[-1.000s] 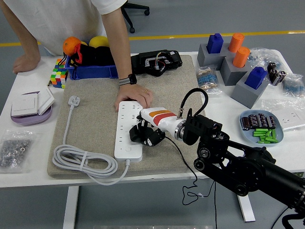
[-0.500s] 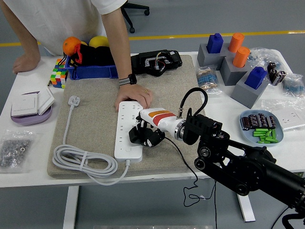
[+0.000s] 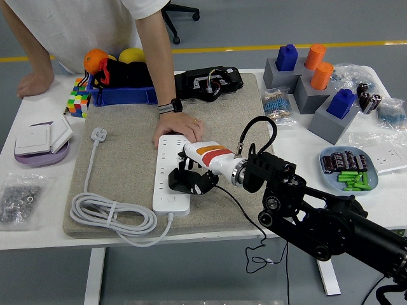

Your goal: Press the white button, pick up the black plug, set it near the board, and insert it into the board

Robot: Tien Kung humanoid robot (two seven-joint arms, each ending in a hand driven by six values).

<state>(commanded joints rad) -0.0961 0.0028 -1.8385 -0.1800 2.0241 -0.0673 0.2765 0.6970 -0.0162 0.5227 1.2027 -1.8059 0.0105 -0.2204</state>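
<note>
Change: the right hand [image 3: 189,178] has edged a little to the left since a second ago, so its dark fingers [image 3: 180,181] now reach further over the power strip [image 3: 169,175]
Right hand: comes in from the lower right on a black arm; fingers curled around the black plug [image 3: 202,182], holding it at the strip's right edge, partly over the sockets
Black plug: in that hand, its thin black cable [image 3: 245,219] trailing back over the mat's near edge; whether its pins are in a socket I cannot tell
Power strip: white, lying lengthwise on the grey mat [image 3: 127,159], its white cord [image 3: 111,219] coiled at the mat's near left and ending in a white plug [image 3: 98,134] further back
Person's hand [image 3: 179,128]: flat on the far end of the strip, pressing it to the mat
Person's other hand [image 3: 32,84]: resting on the table [image 3: 296,143] at far left
Far right: grey blocks [image 3: 308,89] with blue and orange pegs
</note>
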